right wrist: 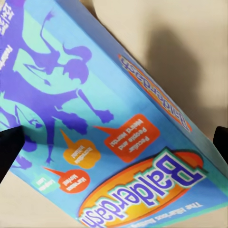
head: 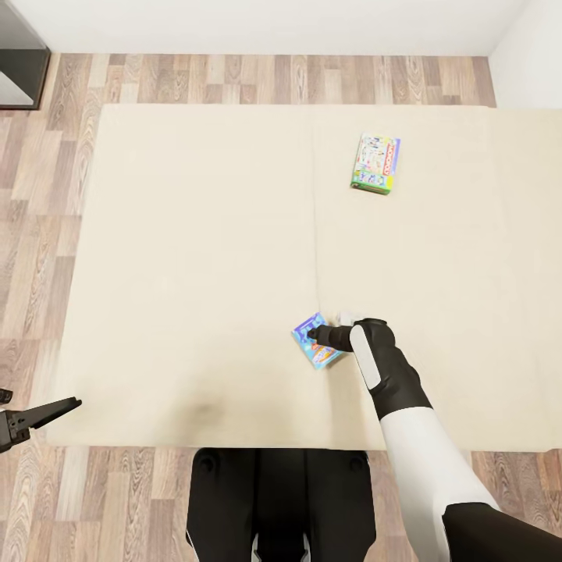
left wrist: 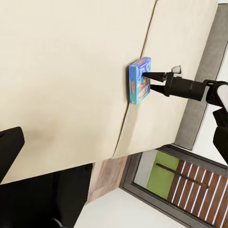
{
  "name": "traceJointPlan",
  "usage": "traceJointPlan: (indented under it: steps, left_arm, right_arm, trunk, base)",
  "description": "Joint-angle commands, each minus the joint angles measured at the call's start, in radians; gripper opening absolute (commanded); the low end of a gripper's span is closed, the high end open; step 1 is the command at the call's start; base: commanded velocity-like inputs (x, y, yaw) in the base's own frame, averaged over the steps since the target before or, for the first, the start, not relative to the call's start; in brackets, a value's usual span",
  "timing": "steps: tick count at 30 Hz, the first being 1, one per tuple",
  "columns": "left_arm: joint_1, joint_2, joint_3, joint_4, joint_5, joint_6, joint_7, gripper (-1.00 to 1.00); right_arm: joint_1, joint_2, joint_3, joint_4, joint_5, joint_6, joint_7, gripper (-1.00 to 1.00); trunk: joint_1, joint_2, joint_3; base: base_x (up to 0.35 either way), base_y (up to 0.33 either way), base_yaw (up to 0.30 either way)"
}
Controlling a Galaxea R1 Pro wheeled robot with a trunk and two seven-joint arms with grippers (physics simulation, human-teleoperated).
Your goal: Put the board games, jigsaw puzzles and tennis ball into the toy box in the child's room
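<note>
Head view: I'm reaching the right gripper (head: 316, 335) over the beige bed mattress (head: 195, 257) to the blue-purple flat game box (head: 312, 349); a green-edged pale blue game box (head: 375, 162) is lying at about 1 o'clock from it, well apart. So I reckon both bed games are still waiting to go.

Left wrist view: the fingers are straddling that box (left wrist: 139, 80), jaws parted, not clamping yet. The left gripper (head: 70, 403) is idling; can't tell its jaws.

Right wrist view: the "Balderdash" cover (right wrist: 95, 137) is readable between the fingertips.
</note>
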Motion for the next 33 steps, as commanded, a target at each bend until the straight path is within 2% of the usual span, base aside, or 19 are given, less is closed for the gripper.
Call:
traceJointPlan:
  steps: [1,33]
  left_arm:
    - [-0.001,0.0,0.0,0.0,-0.002,0.011,-0.005,1.0]
    - [-0.001,0.001,0.0,0.0,0.0,0.011,-0.005,1.0]
  right_arm:
    - [0.0,0.001,-0.003,0.015,-0.009,0.003,-0.006,1.0]
    - [0.0,0.001,-0.003,0.015,-0.01,0.003,-0.007,1.0]
  trunk:
    - [0.001,-0.001,-0.001]
    - [0.001,-0.001,-0.001]
  base:
    - [0.0,0.03,0.0]
    - [0.0,0.003,0.0]
